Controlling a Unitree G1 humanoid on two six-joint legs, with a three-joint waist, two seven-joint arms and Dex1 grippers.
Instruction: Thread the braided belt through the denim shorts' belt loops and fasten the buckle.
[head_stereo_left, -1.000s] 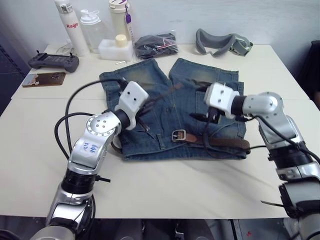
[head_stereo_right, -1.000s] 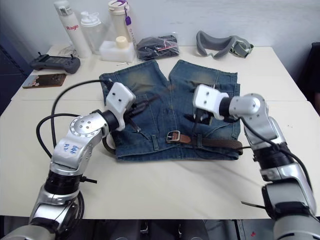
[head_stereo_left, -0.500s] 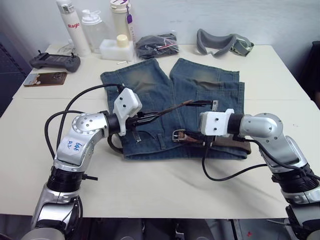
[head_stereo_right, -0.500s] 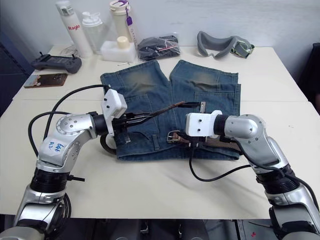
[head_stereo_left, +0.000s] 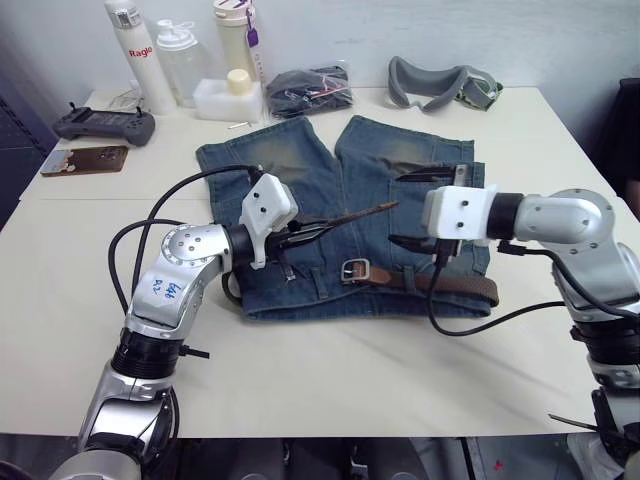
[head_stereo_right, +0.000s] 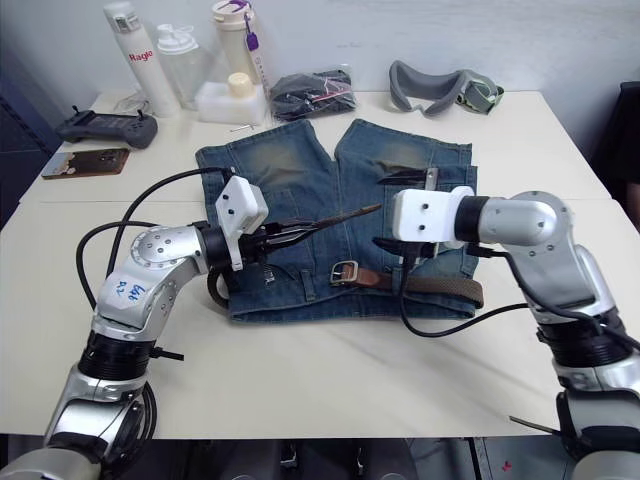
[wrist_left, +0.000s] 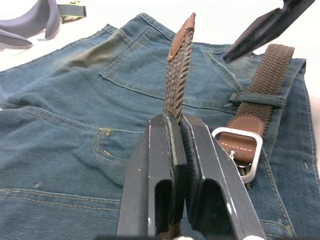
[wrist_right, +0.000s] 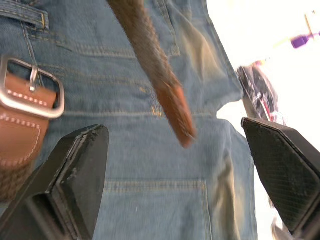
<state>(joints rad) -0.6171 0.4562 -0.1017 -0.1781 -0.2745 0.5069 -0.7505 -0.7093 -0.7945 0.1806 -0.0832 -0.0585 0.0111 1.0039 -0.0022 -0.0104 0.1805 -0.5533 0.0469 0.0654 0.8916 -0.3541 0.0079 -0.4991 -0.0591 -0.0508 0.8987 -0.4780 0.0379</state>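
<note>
Two grippers work over the denim shorts (head_stereo_left: 340, 210), laid flat mid-counter (head_stereo_left: 330, 370). Left gripper (wrist_left: 175, 150): fingers clamped on the braided belt (head_stereo_left: 445, 283) near its free tip, which sticks up off the denim toward 2 o'clock. Right gripper (head_stereo_left: 420, 210): fingers spread wide, holding nothing, hovering just beside that tip at its 3 o'clock. Rest of belt lies along the waistband under a belt loop (wrist_left: 252, 97); buckle (head_stereo_left: 357, 271) flat on shorts at 6 o'clock, unfastened.

Braided belt (head_stereo_left: 455, 284) behind left arm is hidden, probably looped.
</note>
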